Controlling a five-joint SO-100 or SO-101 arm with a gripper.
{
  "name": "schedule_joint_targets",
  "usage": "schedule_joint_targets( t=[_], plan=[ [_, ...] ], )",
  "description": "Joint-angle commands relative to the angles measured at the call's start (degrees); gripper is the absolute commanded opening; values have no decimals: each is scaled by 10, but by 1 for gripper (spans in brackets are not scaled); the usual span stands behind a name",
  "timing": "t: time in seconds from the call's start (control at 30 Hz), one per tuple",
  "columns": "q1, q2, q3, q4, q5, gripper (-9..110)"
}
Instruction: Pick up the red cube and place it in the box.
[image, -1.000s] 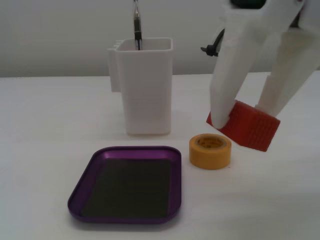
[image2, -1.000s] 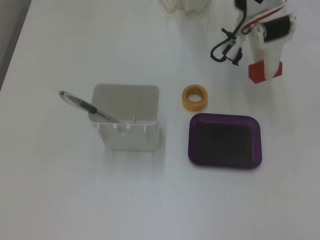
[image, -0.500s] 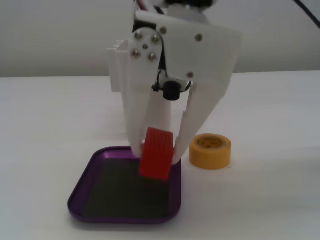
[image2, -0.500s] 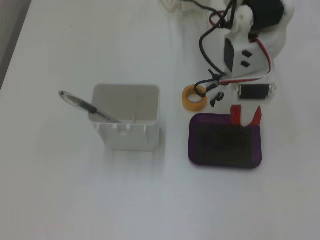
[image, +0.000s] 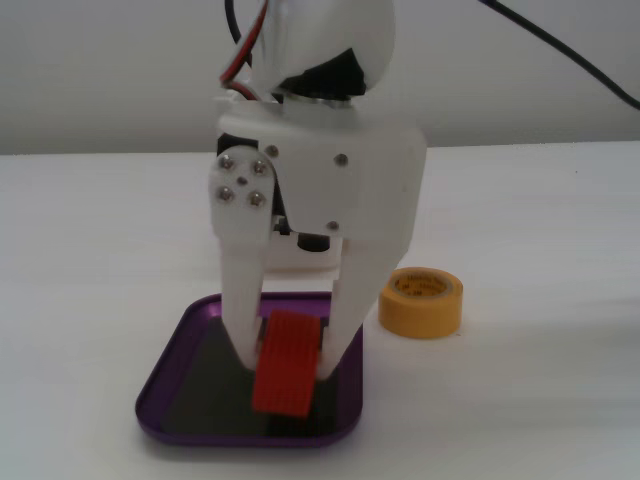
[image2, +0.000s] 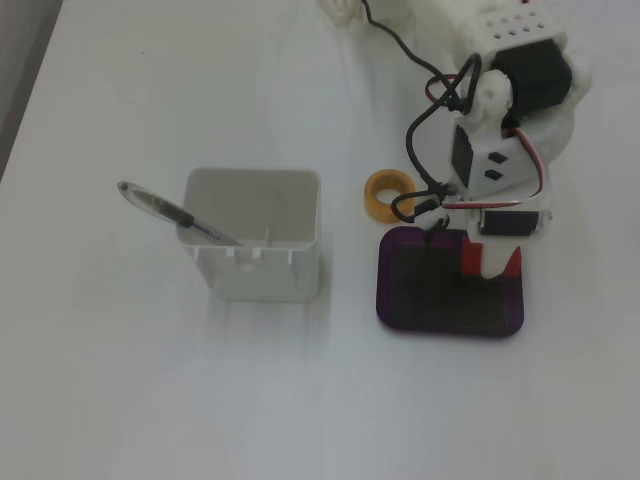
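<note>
Over the box (image: 170, 372), gripper (image: 292, 360) clamping red cube (image: 288, 365), box floor contact unclear

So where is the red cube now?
In a fixed view the red cube sits between the claw fingers, low over the purple box, left of the yellow tape roll.

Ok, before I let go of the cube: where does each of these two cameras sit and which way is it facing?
A fixed view: raised above the table, looking at a slant down across the purple box at the gripper, which holds the red cube over it; only gripper and wrist show.
A fixed view: high above, looking straight down on the table; the arm enters from the top edge.
Shared: box, cube, yellow tape roll. The white container shows clearly only from above.
</note>
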Motion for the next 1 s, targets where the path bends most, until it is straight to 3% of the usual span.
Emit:
schedule_joint_targets(
  t=[0.0, 0.27, 0.5, 0.63, 0.97],
  plan=[
    [3, 4, -47, 20, -4, 1],
    [0, 10, -54, 69, -4, 17],
    [1, 26, -91, 121, -4, 17],
    [0, 119, -94, 128, -4, 17],
    [2, 461, 207, 128, -5, 17]
  ],
)
